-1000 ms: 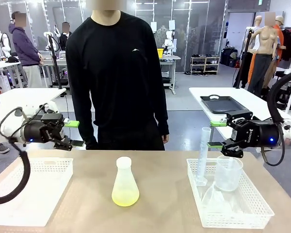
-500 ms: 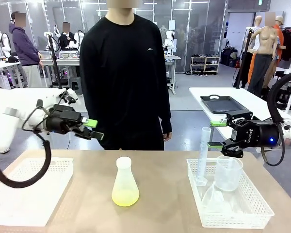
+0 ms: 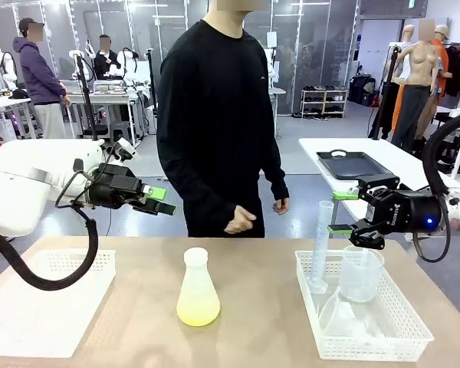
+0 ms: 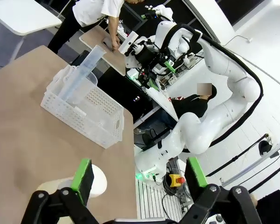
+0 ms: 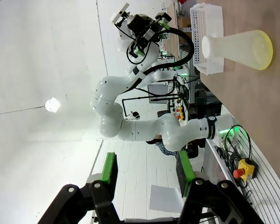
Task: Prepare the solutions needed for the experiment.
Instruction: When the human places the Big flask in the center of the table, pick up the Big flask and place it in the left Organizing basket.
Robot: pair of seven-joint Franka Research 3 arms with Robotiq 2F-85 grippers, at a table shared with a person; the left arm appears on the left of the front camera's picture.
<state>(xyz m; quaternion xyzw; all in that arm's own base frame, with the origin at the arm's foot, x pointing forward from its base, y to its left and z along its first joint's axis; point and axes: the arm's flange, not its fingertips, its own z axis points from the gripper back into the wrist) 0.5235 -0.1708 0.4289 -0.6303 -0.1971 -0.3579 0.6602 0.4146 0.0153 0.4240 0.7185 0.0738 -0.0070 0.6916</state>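
Brown tabletop [image 3: 261, 264] in a busy lab hall carries the work. At its middle stands a frosted conical flask [image 3: 198, 285] with a white top. The solution [image 3: 198, 313] lies as a shallow yellow-green layer in the flask's base. Upright and alone in open space, the flask seems set where either arm can reach it.

At 9 o'clock from it sits a shallow white basket [image 3: 31, 337]. At 3 o'clock a deeper white basket [image 3: 418, 333] keeps the spare labware together: a tall graduated cylinder [image 3: 322, 245], nearly upright, and a clear beaker [image 3: 360, 272] just beside it. At 12 o'clock the person [image 3: 215, 115] stands at the far edge with hands low and touching nothing, probably waiting.

The left gripper [image 3: 162, 201] hangs at about 10 o'clock from the flask, well above the table, its jaws wide apart and empty. Its wrist view looks down past the green pads at what seems to be the flask's cap [image 4: 99, 181], but it is not lined up for a grasp at the neck. The right gripper [image 3: 339, 211] hovers at 2 o'clock, near the cylinder's top, jaws parted with nothing between them. It is likely parked there to fetch measuring ware. No pouring has begun, by the look of it.
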